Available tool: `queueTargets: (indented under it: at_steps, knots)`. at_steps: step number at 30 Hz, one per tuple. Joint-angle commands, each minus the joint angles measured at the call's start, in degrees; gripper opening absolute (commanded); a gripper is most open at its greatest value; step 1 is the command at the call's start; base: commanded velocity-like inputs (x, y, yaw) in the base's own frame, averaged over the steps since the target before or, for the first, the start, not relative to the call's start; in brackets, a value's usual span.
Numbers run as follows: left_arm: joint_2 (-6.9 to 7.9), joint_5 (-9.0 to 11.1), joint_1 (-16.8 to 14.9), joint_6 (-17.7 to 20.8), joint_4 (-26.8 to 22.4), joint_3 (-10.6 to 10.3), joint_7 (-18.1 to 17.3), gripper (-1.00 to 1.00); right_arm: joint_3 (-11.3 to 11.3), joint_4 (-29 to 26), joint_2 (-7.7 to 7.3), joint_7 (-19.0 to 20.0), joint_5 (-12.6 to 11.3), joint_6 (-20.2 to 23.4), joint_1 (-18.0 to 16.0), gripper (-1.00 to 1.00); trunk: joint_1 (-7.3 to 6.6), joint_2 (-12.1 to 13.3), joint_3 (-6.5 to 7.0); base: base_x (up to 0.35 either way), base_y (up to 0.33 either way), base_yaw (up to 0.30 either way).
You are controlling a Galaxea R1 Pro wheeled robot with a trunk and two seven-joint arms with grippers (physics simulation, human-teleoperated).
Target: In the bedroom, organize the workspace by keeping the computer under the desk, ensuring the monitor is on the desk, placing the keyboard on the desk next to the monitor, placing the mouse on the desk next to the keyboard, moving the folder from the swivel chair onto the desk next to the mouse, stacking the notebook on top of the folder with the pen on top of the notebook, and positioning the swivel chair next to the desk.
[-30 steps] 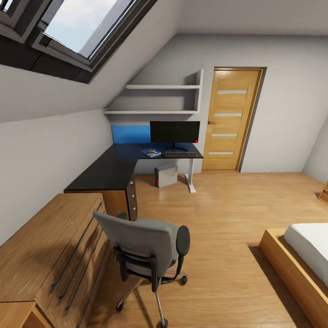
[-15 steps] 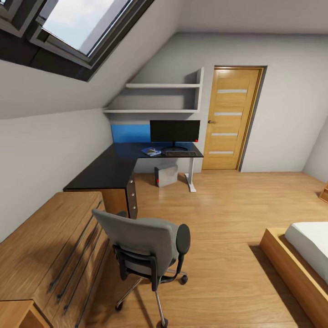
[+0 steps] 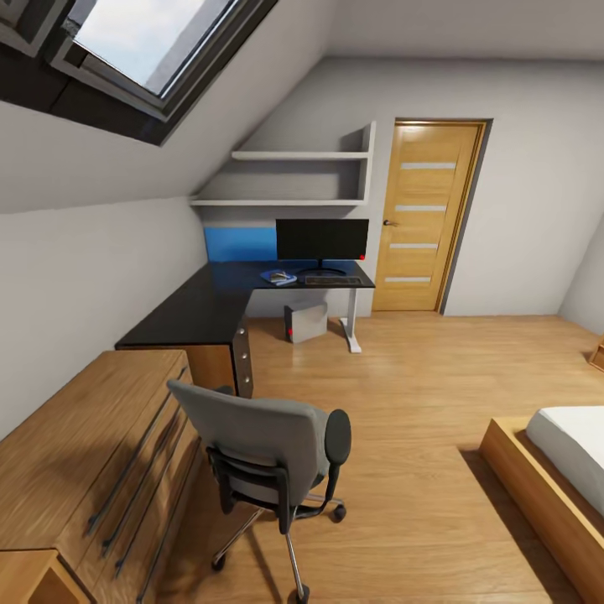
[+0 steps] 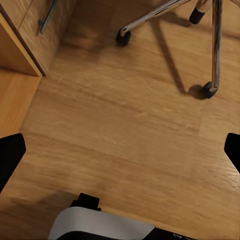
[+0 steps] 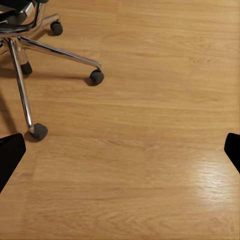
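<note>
Right wrist view: wide-spread right gripper (image 5: pixel 120 152) over floor, swivel chair (image 5: pixel 30 55) base nearby.

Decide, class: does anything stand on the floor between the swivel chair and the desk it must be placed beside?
Nothing visible does. Bare wood floor runs from the swivel chair to the desk; the wooden cabinet lies to one side.

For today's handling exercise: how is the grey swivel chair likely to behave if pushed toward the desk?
The swivel chair will probably roll easily: its star base rides on castors over smooth wood floor. It may swivel or veer. A high push on the backrest might tip it.
</note>
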Motion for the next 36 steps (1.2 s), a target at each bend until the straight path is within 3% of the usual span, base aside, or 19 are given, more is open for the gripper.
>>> queueTargets:
  at_steps: [1,36]
  knots:
    - [0.02,0.2,0.0,-0.1,-0.1,-0.3,0.3,1.00,0.5,0.1,0.02,-0.3,-0.1,-0.1,0.0,1.00,0.23,-0.5,-0.24,0.000,0.000,0.000]
    - [0.16,0.2,0.0,-0.2,-0.1,-0.3,0.2,1.00,0.5,0.2,0.08,-0.3,-0.1,0.0,0.0,1.00,7.92,-14.5,-6.52,0.000,0.000,0.000]
